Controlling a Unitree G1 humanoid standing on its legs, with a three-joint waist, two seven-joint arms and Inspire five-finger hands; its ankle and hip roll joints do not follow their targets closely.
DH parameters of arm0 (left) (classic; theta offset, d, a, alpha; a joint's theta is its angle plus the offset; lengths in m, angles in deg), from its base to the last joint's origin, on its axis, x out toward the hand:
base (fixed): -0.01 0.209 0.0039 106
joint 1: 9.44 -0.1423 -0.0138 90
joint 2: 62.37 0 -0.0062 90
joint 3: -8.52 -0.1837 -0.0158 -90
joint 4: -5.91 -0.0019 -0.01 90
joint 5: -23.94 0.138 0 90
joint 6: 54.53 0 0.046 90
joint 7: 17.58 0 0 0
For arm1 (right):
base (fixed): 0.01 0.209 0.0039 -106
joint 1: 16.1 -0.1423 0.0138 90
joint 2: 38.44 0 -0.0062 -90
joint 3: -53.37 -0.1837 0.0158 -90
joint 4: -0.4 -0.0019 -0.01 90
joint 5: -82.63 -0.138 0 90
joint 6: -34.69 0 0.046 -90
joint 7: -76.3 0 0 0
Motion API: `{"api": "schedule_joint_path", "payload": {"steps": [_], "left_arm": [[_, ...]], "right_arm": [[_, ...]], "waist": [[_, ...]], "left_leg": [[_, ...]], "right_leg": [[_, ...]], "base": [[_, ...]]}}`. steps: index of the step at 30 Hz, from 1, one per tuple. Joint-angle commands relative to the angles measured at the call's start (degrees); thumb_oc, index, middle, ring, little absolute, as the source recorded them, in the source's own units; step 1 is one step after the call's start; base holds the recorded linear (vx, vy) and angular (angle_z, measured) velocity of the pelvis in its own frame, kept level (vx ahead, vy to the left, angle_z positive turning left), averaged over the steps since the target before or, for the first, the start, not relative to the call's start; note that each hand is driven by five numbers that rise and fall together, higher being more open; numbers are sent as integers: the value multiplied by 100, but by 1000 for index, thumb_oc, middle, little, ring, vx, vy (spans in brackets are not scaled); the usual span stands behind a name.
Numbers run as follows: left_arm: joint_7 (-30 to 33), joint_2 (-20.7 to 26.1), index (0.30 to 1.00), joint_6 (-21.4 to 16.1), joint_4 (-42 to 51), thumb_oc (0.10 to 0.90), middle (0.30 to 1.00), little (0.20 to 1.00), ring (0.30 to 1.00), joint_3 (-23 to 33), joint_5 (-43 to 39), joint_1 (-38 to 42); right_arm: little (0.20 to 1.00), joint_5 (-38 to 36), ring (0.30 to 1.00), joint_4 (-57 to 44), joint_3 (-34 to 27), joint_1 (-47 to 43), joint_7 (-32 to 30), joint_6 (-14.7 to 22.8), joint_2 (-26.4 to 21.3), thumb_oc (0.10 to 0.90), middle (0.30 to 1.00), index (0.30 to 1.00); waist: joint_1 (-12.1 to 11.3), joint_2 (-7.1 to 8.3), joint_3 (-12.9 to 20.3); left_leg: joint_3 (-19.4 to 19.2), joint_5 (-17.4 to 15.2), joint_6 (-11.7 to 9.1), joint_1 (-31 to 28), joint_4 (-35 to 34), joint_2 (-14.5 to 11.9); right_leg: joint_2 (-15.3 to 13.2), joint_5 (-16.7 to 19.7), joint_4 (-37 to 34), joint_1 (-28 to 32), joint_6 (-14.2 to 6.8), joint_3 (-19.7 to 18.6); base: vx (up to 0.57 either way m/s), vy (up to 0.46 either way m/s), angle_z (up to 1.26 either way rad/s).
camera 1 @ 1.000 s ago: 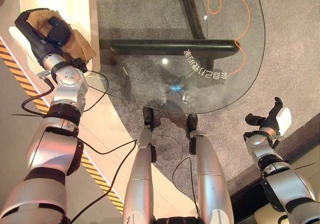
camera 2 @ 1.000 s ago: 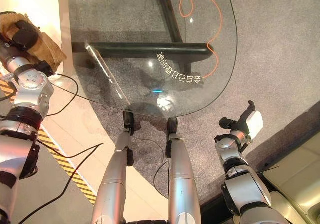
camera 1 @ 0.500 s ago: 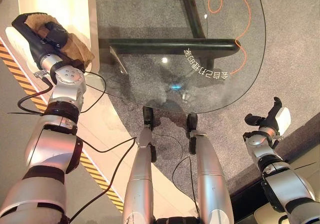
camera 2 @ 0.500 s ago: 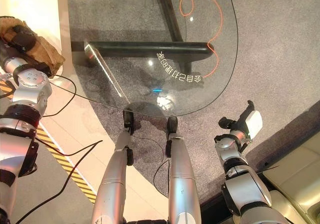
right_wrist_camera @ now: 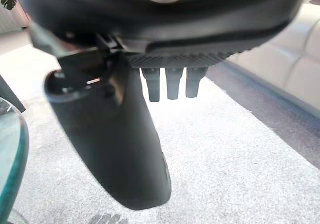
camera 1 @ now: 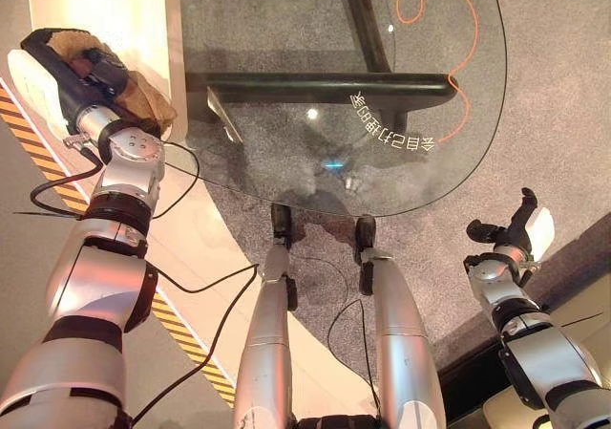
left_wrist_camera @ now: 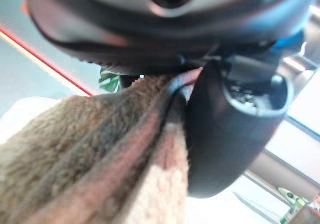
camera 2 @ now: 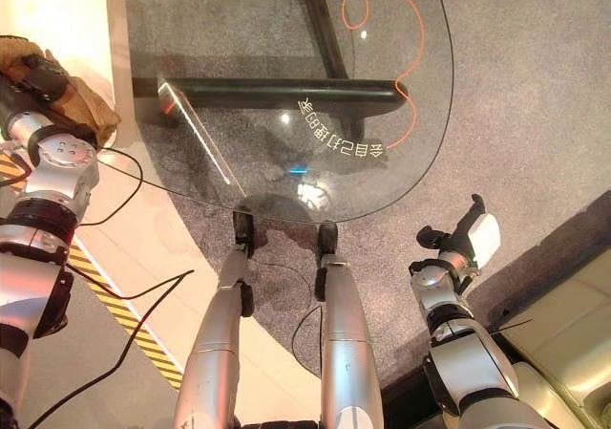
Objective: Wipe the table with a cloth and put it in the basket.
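A brown fuzzy cloth [camera 1: 143,96] is bunched in my left hand [camera 1: 69,64], held out to the left of the glass table [camera 1: 286,161] over a cream ledge. In the left wrist view the thumb [left_wrist_camera: 230,129] presses the cloth [left_wrist_camera: 85,159] against the palm, so this hand is shut on it. My right hand [camera 1: 520,228] hangs low at the right, off the table and over the grey carpet, with straight fingers [right_wrist_camera: 172,84] and nothing in it.
The oval glass table has a dark crossbar [camera 1: 325,87] beneath it and an orange cord [camera 1: 449,28] on its far right part. A cream ledge [camera 1: 124,9] and a yellow-black striped strip [camera 1: 181,329] run along the left. A pale sofa [right_wrist_camera: 290,54] stands at the right.
My left hand has drifted slightly further left with the cloth. The right hand stays where it was.
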State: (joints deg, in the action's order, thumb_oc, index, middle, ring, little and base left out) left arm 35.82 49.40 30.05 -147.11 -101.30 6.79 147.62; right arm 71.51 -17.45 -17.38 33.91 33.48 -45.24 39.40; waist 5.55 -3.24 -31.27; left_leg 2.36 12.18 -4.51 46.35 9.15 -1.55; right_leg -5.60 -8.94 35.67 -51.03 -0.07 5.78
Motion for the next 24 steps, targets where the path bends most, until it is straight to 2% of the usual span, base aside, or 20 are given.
{"api": "schedule_joint_path", "payload": {"steps": [1, 9, 13, 24], "left_arm": [[885, 973, 300, -184, -128, 100, 300, 200, 300, 59, 535, 645], [990, 1036, 300, 105, -245, 100, 300, 200, 300, 9, 727, 744], [811, 1072, 300, 413, -313, 100, 300, 200, 300, -117, 822, 763], [258, 1087, 300, 409, -384, 100, 300, 200, 300, -265, 860, 755]], "right_arm": [[900, 139, 900, -76, 21, 305, -449, 77, -140, 800, 900, 900], [900, 139, 900, -48, 50, 284, -448, 111, -124, 800, 900, 900], [900, 123, 900, -67, 80, 297, -439, 82, -135, 800, 900, 900], [900, 141, 900, -143, 65, 311, -443, 55, -174, 800, 900, 900]], "waist": [[-105, 178, 147], [-111, 207, 147], [-111, 225, 147], [-86, 260, 147]], "left_leg": [[-425, -1213, 422, -166, 932, 434], [-419, -1226, 428, -130, 955, 429], [-425, -1275, 429, -152, 980, 426], [-444, -1250, 451, -43, 973, 439]], "right_leg": [[555, 671, -1345, 341, -154, -221], [571, 674, -1322, 302, -151, -236], [572, 653, -1314, 322, -160, -239], [581, 747, -1381, 215, -180, -280]], "base": [[0, 0, 0], [0, 0, 0], [0, 0, 0], [0, 3, 0]]}}
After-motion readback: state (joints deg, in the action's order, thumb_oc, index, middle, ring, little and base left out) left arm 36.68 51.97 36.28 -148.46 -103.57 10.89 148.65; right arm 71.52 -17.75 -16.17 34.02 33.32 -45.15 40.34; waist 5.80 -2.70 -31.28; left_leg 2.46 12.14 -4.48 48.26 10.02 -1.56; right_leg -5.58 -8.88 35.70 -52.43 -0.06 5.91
